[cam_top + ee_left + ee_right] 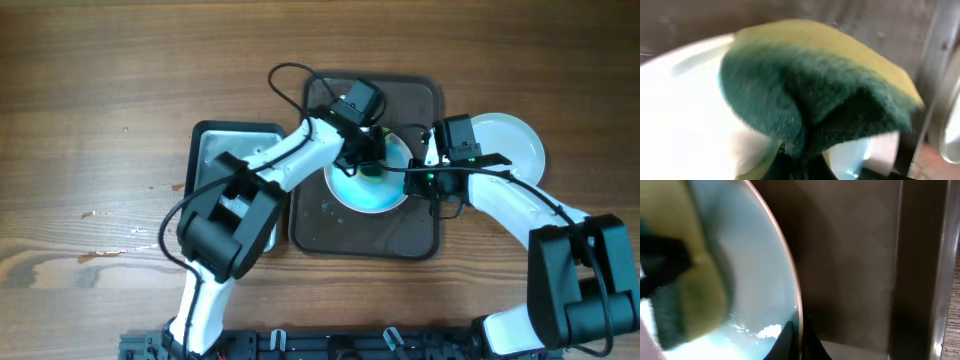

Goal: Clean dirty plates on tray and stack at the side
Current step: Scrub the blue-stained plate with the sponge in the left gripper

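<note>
A light blue plate [368,185] lies on the dark brown tray [415,235]. My left gripper [362,160] is shut on a yellow and green sponge [810,90], its yellow side pressed on the plate [680,115]. My right gripper [428,172] is shut on the plate's right rim [792,295], one finger inside and one outside. White residue [769,330] sits on the plate near that finger. The sponge also shows in the right wrist view [685,300]. A clean white plate [512,145] lies on the table right of the tray.
A metal tray [215,150] lies left of the brown tray, under my left arm. The brown tray's raised wall [920,270] stands close to my right gripper. Bare wooden table [90,120] spreads to the left.
</note>
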Robot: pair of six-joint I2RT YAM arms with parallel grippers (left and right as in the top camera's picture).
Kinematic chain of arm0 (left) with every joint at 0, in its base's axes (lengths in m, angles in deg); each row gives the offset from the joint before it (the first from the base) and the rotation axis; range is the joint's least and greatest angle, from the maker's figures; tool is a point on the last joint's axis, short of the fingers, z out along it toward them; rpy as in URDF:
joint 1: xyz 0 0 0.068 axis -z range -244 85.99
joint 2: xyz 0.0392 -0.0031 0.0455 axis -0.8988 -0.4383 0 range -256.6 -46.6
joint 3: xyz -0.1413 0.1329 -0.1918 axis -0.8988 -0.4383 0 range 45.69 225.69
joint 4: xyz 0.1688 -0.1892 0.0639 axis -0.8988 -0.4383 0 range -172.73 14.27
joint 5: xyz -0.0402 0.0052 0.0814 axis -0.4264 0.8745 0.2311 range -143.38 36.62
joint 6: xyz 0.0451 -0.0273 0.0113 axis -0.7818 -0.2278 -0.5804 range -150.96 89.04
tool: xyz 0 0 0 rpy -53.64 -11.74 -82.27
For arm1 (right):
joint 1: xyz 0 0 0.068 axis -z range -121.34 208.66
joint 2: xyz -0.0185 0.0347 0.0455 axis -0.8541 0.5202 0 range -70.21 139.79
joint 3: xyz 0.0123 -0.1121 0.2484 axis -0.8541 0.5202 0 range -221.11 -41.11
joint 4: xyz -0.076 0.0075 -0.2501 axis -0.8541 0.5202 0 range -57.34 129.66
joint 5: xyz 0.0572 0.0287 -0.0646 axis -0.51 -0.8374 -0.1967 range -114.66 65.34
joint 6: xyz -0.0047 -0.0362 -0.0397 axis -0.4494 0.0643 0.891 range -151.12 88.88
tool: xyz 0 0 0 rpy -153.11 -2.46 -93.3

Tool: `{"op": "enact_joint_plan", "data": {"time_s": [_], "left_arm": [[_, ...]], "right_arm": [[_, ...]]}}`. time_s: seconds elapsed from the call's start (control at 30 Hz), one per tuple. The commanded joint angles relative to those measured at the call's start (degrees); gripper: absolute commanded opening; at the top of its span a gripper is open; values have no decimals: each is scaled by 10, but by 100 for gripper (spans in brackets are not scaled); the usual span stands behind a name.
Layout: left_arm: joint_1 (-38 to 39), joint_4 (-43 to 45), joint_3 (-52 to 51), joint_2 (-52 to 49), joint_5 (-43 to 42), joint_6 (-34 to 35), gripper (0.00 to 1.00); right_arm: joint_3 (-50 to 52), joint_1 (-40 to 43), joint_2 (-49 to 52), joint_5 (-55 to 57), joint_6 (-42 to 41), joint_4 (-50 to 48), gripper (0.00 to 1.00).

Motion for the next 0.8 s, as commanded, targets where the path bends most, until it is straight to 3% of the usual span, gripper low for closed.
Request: {"op": "enact_joint_plan", "data": {"time_s": [0.0,0.2,0.3,0.6,0.77], "left_arm": [[21,27,-2,-40,-108,19,4],[29,52,-2,-48,-215,14,4],[29,34,-2,-48,-221,-13,4],[-17,-235,-2,-47,148,-12,4],[-48,-300,-2,-24,250,-12,4]], "right_arm": [[42,1,34,47,14,19,4],[42,1,34,47,14,20,4],[42,1,34,47,14,20,4],[42,1,34,47,15,20,4],[42,1,34,47,15,20,4]]}}
